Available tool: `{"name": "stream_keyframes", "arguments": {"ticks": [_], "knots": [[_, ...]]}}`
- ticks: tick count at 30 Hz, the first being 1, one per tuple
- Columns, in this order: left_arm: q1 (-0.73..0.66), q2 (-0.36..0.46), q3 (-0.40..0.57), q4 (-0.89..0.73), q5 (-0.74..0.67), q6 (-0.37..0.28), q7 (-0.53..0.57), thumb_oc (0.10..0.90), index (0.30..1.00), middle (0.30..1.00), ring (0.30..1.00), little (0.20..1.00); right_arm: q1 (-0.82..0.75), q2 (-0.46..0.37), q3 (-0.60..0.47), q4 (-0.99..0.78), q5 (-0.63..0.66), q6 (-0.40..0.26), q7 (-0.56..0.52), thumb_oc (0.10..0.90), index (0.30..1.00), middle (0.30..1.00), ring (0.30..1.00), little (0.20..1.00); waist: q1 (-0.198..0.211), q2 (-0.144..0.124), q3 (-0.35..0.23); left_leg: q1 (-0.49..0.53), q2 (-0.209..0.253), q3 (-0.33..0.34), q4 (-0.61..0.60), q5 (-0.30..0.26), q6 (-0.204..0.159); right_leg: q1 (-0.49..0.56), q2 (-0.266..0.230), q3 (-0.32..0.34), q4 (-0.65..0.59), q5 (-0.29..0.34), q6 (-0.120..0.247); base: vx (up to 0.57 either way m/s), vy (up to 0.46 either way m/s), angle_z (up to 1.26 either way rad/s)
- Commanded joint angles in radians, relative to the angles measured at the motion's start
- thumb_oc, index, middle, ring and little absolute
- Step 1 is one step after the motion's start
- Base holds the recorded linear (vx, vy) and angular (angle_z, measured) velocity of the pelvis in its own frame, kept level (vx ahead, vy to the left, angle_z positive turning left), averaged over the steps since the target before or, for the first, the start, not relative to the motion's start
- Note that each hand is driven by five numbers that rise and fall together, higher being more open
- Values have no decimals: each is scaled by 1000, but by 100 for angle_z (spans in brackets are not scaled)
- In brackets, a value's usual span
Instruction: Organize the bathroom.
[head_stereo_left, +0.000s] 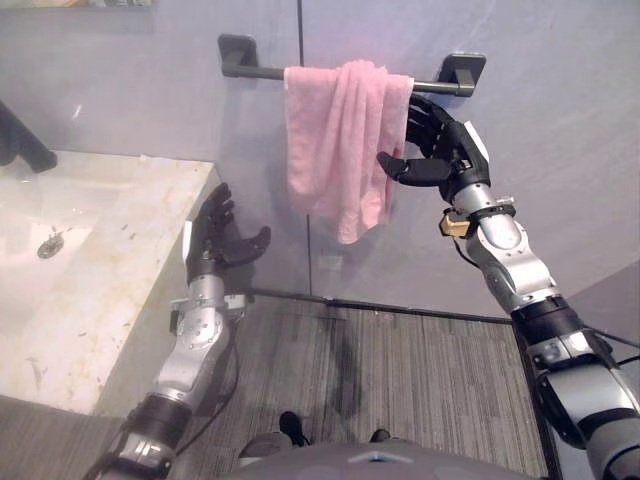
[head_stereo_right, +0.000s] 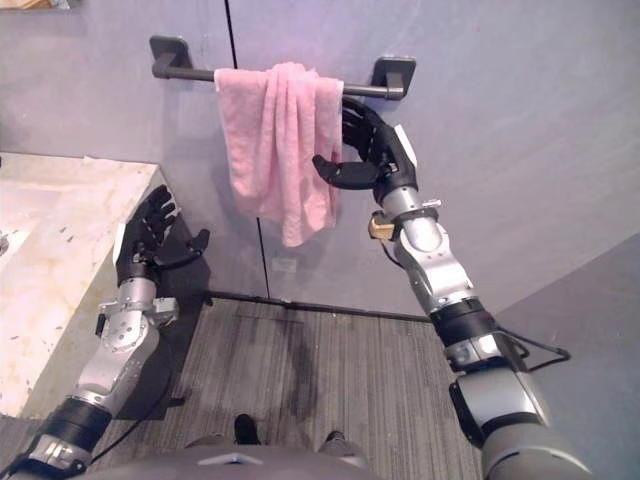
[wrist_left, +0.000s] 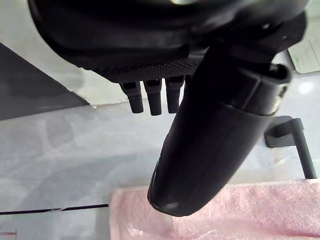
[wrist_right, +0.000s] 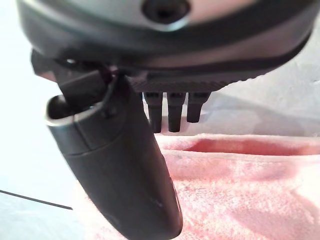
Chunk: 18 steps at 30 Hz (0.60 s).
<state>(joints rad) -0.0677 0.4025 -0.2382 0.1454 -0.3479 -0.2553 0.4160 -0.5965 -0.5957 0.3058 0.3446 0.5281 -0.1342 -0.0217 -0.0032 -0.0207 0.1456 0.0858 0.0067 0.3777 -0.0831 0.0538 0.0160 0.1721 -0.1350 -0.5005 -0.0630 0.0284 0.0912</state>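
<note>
Right hand (head_stereo_left: 432, 150) open beside bunched pink terry towel (head_stereo_left: 340, 140) on dark wall rail (head_stereo_left: 262, 72), left hand (head_stereo_left: 215, 235) open; a one-sided tug could drag it off.

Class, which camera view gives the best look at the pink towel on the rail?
The left eye view: the whole towel shows, draped over the rail, with the right hand open at its edge. The right eye view shows it much the same. Each wrist view shows a close pink patch past its own hand.
</note>
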Motion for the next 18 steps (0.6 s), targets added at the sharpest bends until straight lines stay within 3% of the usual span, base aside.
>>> {"name": "stream_keyframes", "arguments": {"ticks": [1,9,11,12,13,14,15,18], "knots": [[-57,49,-23,-70,12,-116,-1,800,900,900,900,900,-195,-30,23,44,42,-43,27,800,900,900,900,900,47,-31,-77,56,26,44,59,-94,-34,-101,-14,18,39,40,31,0,0,0],[-48,54,-27,-73,12,-117,-2,800,900,900,900,900,-217,-38,16,58,48,-56,32,800,900,900,900,900,54,-36,-72,57,27,37,63,-96,-34,-99,-21,15,49,38,34,13,6,4],[-47,55,-28,-72,12,-121,-2,800,900,900,900,900,-219,-42,18,58,47,-63,30,659,688,688,688,688,55,-36,-71,56,28,36,64,-95,-34,-98,-23,14,50,38,33,6,5,2],[-48,55,-30,-73,11,-119,-2,800,900,900,900,900,-221,-40,17,60,45,-66,29,653,679,679,679,679,56,-36,-71,55,29,37,67,-97,-34,-98,-24,13,51,38,34,0,0,0],[-47,55,-29,-73,12,-118,-2,800,900,900,900,900,-221,-38,15,61,43,-70,27,612,618,618,618,618,57,-37,-71,55,29,38,68,-97,-34,-98,-24,13,52,38,34,0,0,0],[-47,57,-30,-74,12,-116,-4,800,900,900,900,900,-221,-38,14,62,44,-79,21,488,432,432,432,432,57,-37,-70,56,29,38,68,-98,-34,-99,-25,13,53,38,35,0,0,0],[-47,57,-30,-73,13,-115,-5,800,900,900,900,900,-219,-38,14,63,38,-82,17,400,300,300,300,300,57,-37,-70,55,29,38,69,-98,-33,-100,-26,12,54,38,35,0,0,0],[-48,53,-33,-66,20,-116,-6,800,900,900,900,900,-219,-38,14,63,37,-80,10,400,300,300,300,300,53,-36,-70,58,28,39,68,-99,-32,-102,-27,13,57,37,35,0,0,0]]}}
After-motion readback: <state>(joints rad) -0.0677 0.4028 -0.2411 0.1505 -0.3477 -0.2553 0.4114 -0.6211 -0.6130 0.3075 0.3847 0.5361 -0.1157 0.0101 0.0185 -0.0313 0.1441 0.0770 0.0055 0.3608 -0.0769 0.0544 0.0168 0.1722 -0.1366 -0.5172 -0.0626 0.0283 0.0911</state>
